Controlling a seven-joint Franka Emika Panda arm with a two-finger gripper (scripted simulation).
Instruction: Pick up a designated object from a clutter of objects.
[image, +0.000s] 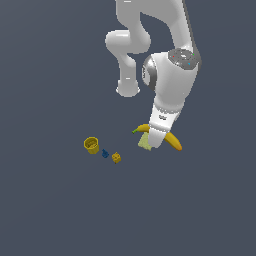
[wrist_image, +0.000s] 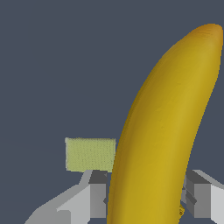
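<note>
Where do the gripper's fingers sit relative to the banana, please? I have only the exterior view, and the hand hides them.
Observer: In the wrist view the gripper straddles the banana, with one finger on each side of its thick body.
Operator: Do the fingers touch it?
Observer: The dark pads appear to meet both sides with no gap visible, so it looks closed on the fruit.
Operator: Is the green pad caught in the grasp?
Observer: No. The pale green pad lies outside the fingers, beside the banana. I cannot tell whether the two touch.
</note>
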